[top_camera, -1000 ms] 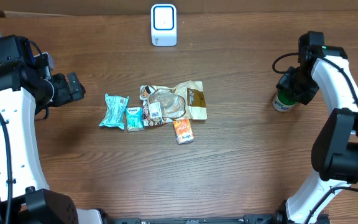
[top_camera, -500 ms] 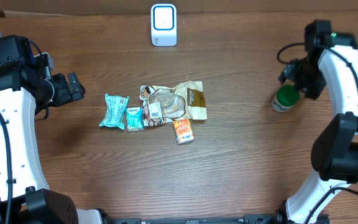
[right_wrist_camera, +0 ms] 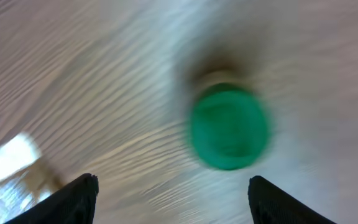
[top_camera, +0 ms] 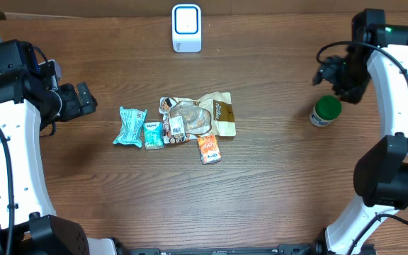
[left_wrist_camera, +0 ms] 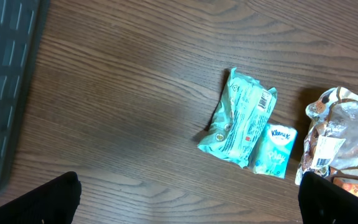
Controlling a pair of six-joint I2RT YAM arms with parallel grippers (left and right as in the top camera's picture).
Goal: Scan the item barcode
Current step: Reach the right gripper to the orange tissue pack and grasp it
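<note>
A white barcode scanner [top_camera: 186, 28] with a blue face stands at the table's far edge. On the right a small bottle with a green lid [top_camera: 325, 111] stands upright and free. My right gripper [top_camera: 332, 76] hangs open just beyond it, holding nothing. In the blurred right wrist view the green lid [right_wrist_camera: 229, 127] lies ahead of the gripper [right_wrist_camera: 179, 200], outside its spread fingers. My left gripper [top_camera: 83, 99] is wide open on the left, well clear of the item pile. Below the left gripper [left_wrist_camera: 191, 208] in its wrist view there is bare wood.
In the middle lie a teal packet [top_camera: 129, 126], a small tissue pack [top_camera: 153, 134], a brown snack bag [top_camera: 200, 115] and an orange packet [top_camera: 208, 149]. The left wrist view shows the teal packet [left_wrist_camera: 238, 118] and a grey basket [left_wrist_camera: 5, 93] at the left edge.
My right gripper opened off the green-lidded bottle and drew away toward the far side, leaving the bottle standing. The left arm has not moved.
</note>
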